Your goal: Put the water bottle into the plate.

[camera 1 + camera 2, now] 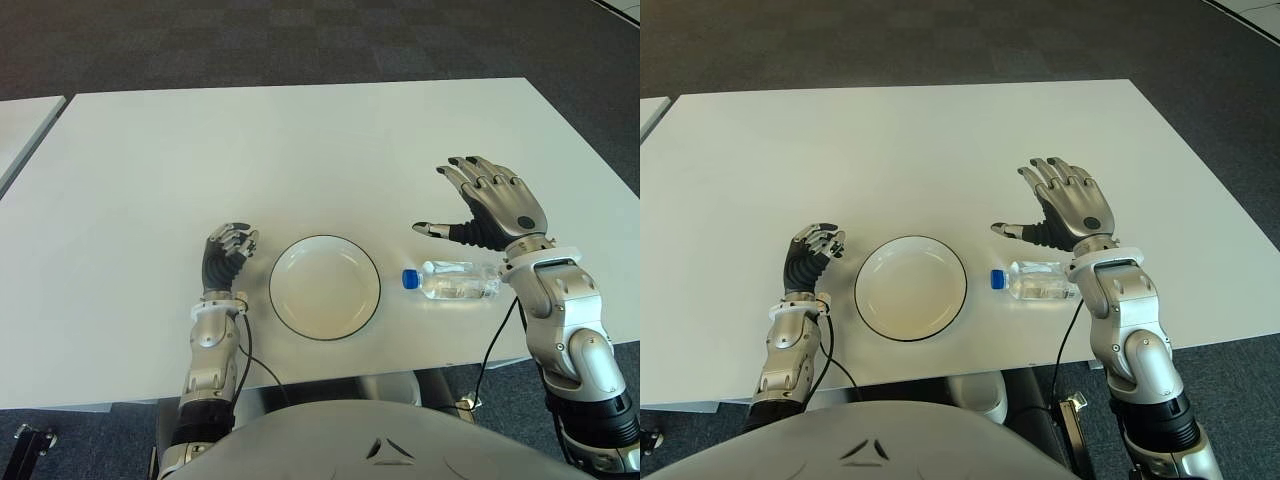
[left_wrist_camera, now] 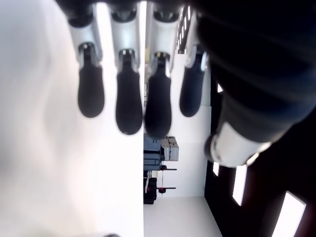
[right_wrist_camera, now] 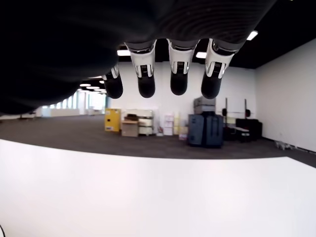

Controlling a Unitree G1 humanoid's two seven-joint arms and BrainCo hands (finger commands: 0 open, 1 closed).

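A clear water bottle [image 1: 456, 280] with a blue cap lies on its side on the white table [image 1: 300, 160], just right of the plate [image 1: 324, 286], cap pointing at it. The plate is white with a dark rim and holds nothing. My right hand [image 1: 480, 205] hovers above and just behind the bottle, fingers spread, thumb out toward the plate, holding nothing. In the right wrist view its fingertips [image 3: 178, 81] hang free over the bare tabletop. My left hand [image 1: 228, 250] shows left of the plate with its fingers curled and nothing in them.
The table's front edge [image 1: 120, 395] runs close before the plate. A second white table's corner [image 1: 20, 125] shows at far left. Dark carpet lies beyond the far edge.
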